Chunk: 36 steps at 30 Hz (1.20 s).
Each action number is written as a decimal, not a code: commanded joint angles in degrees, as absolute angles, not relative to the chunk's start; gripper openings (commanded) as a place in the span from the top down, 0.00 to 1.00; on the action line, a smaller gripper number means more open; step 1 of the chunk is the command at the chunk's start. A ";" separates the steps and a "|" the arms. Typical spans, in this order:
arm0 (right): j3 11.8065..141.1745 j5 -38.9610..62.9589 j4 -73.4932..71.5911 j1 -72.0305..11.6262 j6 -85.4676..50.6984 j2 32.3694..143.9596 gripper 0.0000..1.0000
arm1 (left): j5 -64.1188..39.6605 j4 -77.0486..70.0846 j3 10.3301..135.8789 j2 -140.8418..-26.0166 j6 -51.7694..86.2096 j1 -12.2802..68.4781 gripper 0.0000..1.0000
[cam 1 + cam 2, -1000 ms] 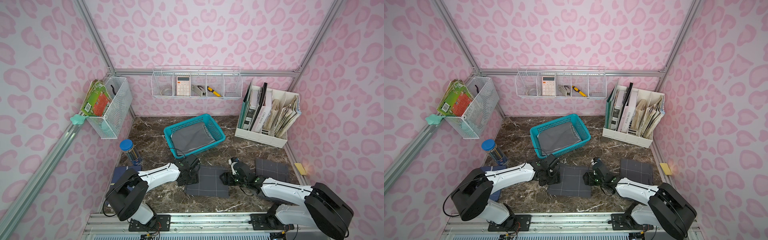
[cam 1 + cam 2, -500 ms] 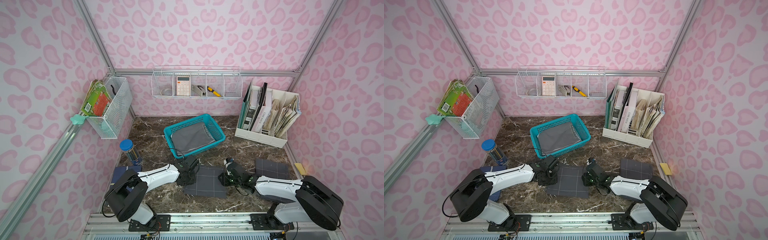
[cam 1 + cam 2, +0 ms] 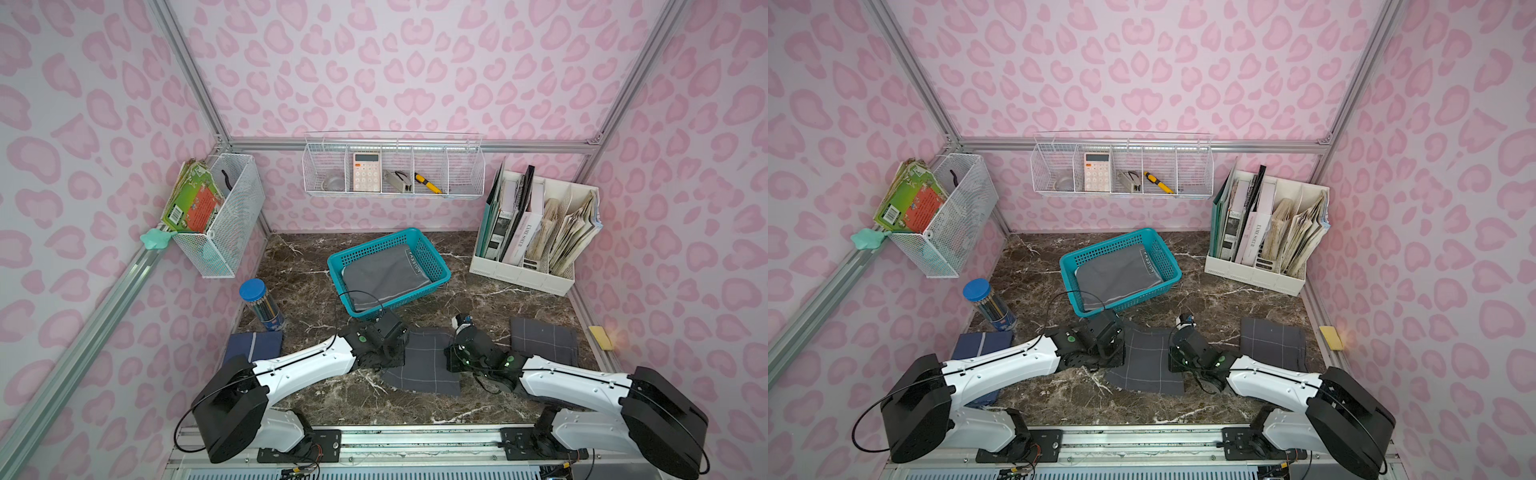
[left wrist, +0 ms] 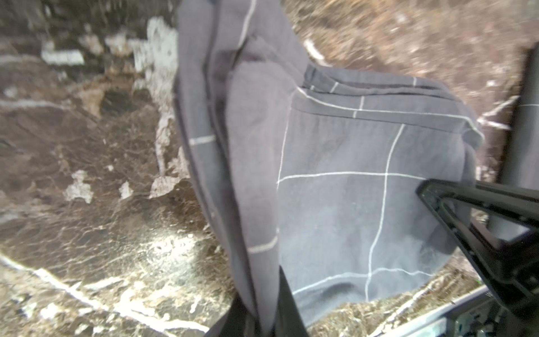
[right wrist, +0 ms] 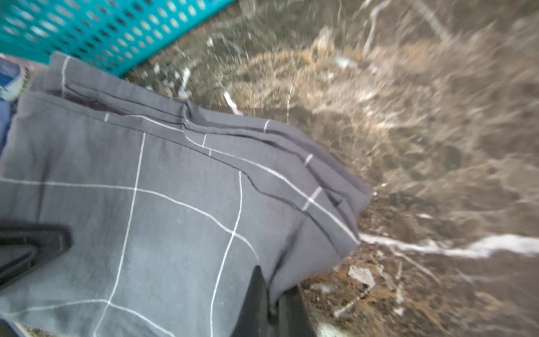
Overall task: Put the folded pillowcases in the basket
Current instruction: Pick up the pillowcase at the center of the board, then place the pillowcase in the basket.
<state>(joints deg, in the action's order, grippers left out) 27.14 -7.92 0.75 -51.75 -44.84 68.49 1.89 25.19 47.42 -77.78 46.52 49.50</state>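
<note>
Now L/R fingers on pillowcase

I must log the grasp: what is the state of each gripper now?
Left gripper: closed on the grey checked pillowcase.
Right gripper: closed on the opposite edge of the same pillowcase.

**Pillowcase at near centre, basket just behind it**

The pillowcase is being lifted off the table, with the left gripper at its left edge and the right gripper at its right edge. The basket stands just behind it, with a folded cloth inside. A second folded cloth lies to the right. A third folded cloth lies near left, in front of the pencil tub. The file organiser stands far right.
</note>
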 commanded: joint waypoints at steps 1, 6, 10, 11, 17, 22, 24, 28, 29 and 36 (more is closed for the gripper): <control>28.77 -13.25 3.84 -51.94 -43.14 64.70 1.00 | 6.22 27.14 48.70 -75.35 45.78 50.01 1.00; 31.29 -16.48 3.15 -51.93 -38.49 57.98 1.00 | 9.61 28.45 51.14 -70.19 43.83 50.05 1.00; 36.95 -18.82 4.04 -50.63 -34.03 56.82 1.00 | 15.25 30.67 54.65 -67.14 41.33 50.05 1.00; 38.59 -18.78 3.96 -49.88 -32.78 57.31 1.00 | 16.57 31.00 55.54 -66.70 40.54 50.02 1.00; 50.21 -13.27 -0.31 -43.67 -25.18 65.28 1.00 | 21.73 30.76 61.24 -67.09 35.40 47.12 1.00; 63.50 -10.20 -0.53 -41.68 -20.22 76.85 1.00 | 21.09 30.74 64.83 -70.13 33.63 41.01 1.00; 67.57 -9.29 -0.39 -41.25 -18.77 81.03 1.00 | 19.73 30.32 65.53 -71.43 33.81 38.09 1.00; 75.91 -2.36 1.78 -38.65 -18.14 90.22 1.00 | 15.43 28.93 65.99 -74.47 35.40 31.79 1.00; 78.58 -0.84 3.02 -37.93 -18.25 92.77 1.00 | 14.65 28.60 66.30 -75.42 35.67 30.48 1.00; 94.61 4.73 9.67 -34.55 -18.55 108.34 1.00 | 10.59 26.41 69.69 -84.29 36.36 24.22 1.00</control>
